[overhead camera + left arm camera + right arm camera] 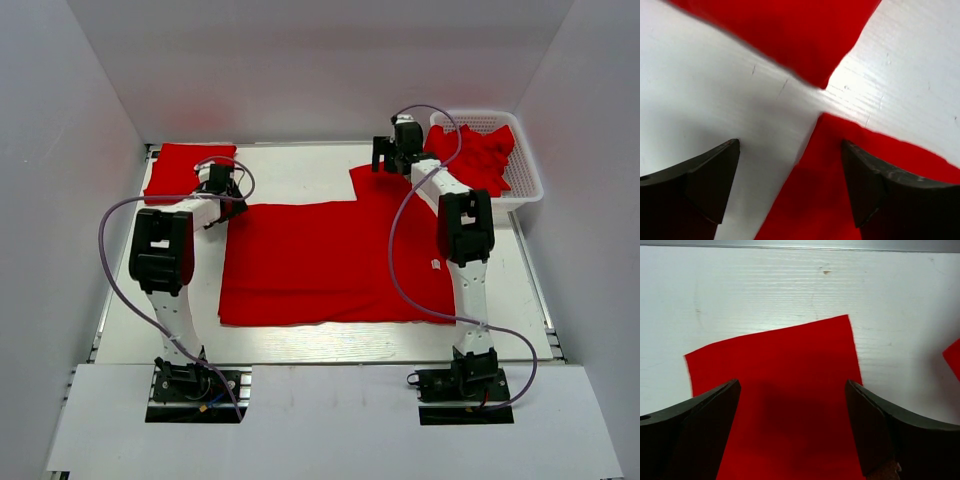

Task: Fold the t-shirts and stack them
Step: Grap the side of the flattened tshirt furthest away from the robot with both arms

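the fingers (705, 180) of the left gripper (790, 145) stood wide apart with nothing between them but bare table (715, 90) and a red cloth edge. the right gripper (792, 382) was spread just as wide, its dark fingers (880, 430) either side of a flat red sleeve (790, 390) and closed on nothing (whether the tips touched the cloth could not be told).

from the top view, one spread t-shirt (330, 260) lay flat across the middle of the table, its small white tag (436, 264) showing near the right arm. the sleeve reached toward the far edge, under the right gripper (390, 155). a folded t-shirt (185, 170) sat at the far left corner, and the left gripper (222, 180) hung by the gap between it and the spread shirt. in the left wrist view the two reds came to points near each other, with white table between them. a heap of t-shirts (475, 155) filled the white lattice basket (528, 180) at the far right.
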Available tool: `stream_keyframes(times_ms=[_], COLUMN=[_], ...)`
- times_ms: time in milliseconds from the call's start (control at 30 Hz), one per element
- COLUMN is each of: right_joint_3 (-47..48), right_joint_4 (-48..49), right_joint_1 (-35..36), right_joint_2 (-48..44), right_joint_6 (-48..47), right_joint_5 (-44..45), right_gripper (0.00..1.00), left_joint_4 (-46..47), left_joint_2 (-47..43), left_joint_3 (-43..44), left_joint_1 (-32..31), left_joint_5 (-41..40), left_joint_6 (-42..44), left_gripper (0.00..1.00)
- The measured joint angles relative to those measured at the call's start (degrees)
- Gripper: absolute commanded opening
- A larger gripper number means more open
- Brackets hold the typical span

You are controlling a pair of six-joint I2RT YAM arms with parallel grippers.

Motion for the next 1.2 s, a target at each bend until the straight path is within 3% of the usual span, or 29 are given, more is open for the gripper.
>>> stream_keyframes(times_ms=[67, 367, 633, 733, 767, 833, 867, 1000, 1067, 1133, 1200], right_joint_3=[0.02, 6.29, 8.31, 8.33, 8.33, 8.33, 8.33, 8.24, 8.24, 8.24, 8.13], right_joint_4=[0.79, 3.32, 4.66, 4.61, 4.57, 4.28, 4.28, 3.85, 3.67, 3.48, 3.61], right_joint_1=[-0.48, -2.54, -3.13, -3.13, -3.10, -3.08, -3.08, -3.02, -2.82, -2.54, -2.08], right_joint_2=[0.76, 6.75, 9.79, 9.81, 9.81, 9.90, 9.97, 9.99, 9.99, 9.99, 9.97], right_joint_6=[-0.50, -0.57, -0.59, -0.74, -0.74, -0.85, -0.83, -1.11, -1.66, -2.23, -2.80], right_joint_5=[0.39, -1.22, -5.99, -7.58, -8.00, -8.90, -9.14, -9.09, -8.02, -6.36, -4.83], right_gripper=[0.90, 0.90, 0.90, 0.74, 0.62, 0.50, 0.37, 0.18, 0.00, 0.00, 0.00], left_joint_4=[1.09, 3.98, 6.60, 7.13, 7.23, 7.34, 7.39, 7.45, 7.43, 7.41, 7.43], left_joint_2=[0.72, 2.51, 2.49, 2.49, 2.49, 2.49, 2.49, 2.49, 2.49, 2.49, 2.49], left_joint_3=[0.63, 2.21, 1.29, 1.18, 1.14, 1.14, 1.11, 1.03, 1.03, 1.03, 1.05], left_joint_1=[0.07, 0.31, 0.37, 0.39, 0.37, 0.39, 0.39, 0.39, 0.39, 0.39, 0.39], left_joint_5=[0.24, 1.57, 3.56, 4.83, 5.16, 5.95, 6.25, 7.30, 7.76, 8.20, 8.85], left_joint_6=[0.20, 1.38, 2.19, 2.45, 2.49, 2.56, 2.54, 2.51, 2.51, 2.54, 2.69], left_gripper=[0.88, 0.65, 0.55, 0.47, 0.43, 0.37, 0.34, 0.25, 0.15, 0.03, 0.00])
